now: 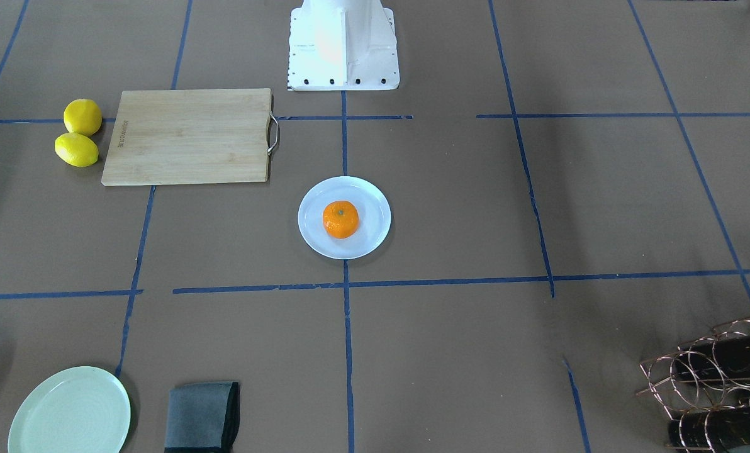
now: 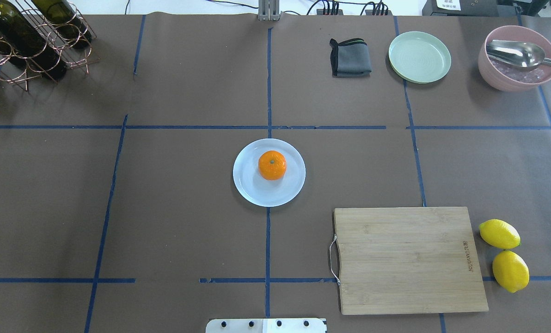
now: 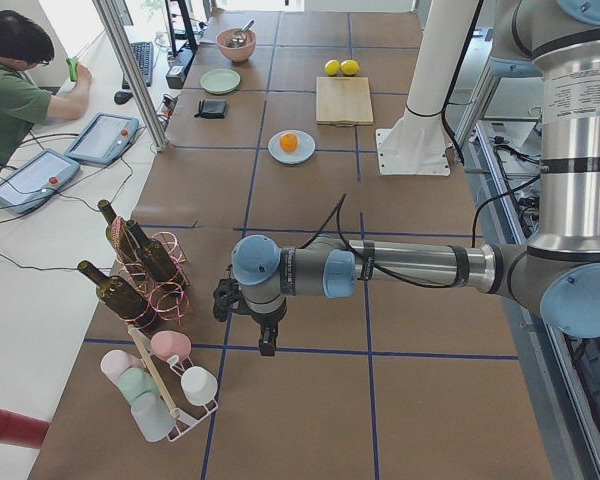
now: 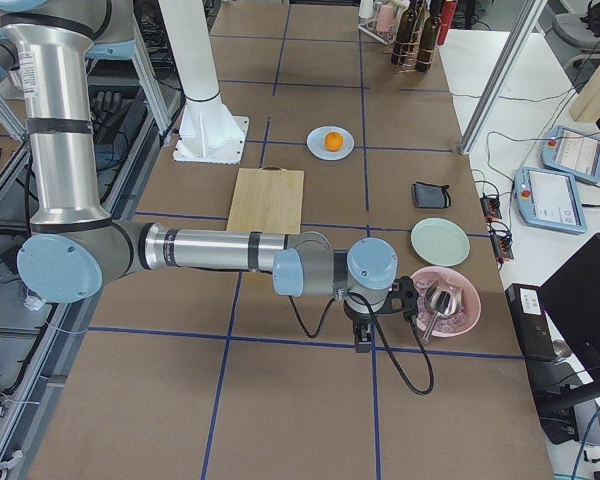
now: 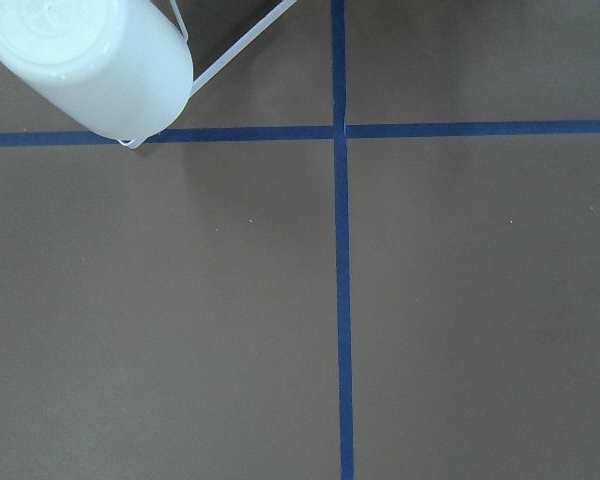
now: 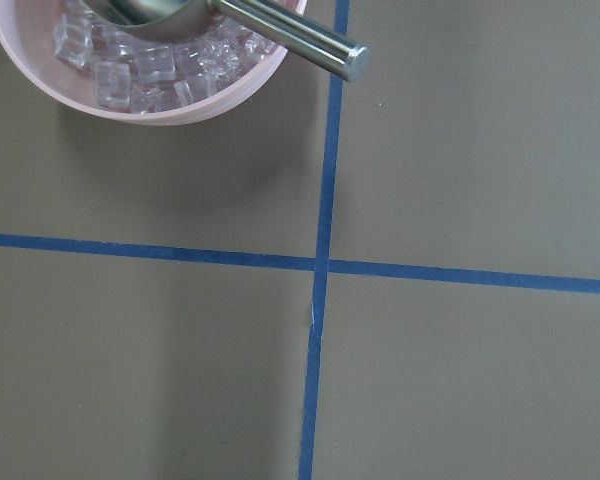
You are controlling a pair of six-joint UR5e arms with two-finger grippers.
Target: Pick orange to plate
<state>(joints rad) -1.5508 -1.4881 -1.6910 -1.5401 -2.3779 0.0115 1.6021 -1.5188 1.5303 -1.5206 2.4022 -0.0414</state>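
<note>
The orange rests stem-up in the middle of the pale bluish-white plate at the table's centre. Both also show far off in the side views, the orange on the plate. Neither arm is over the centre. My left gripper hangs high near the table's left end, next to a cup rack. My right gripper hangs high near the right end, beside the pink bowl. Whether either is open or shut, I cannot tell. Both wrist views show no fingers.
A wooden cutting board lies front right with two lemons beside it. A pale green plate, grey cloth and pink bowl of ice with a scoop stand far right. A bottle rack stands far left, a cup rack beyond it.
</note>
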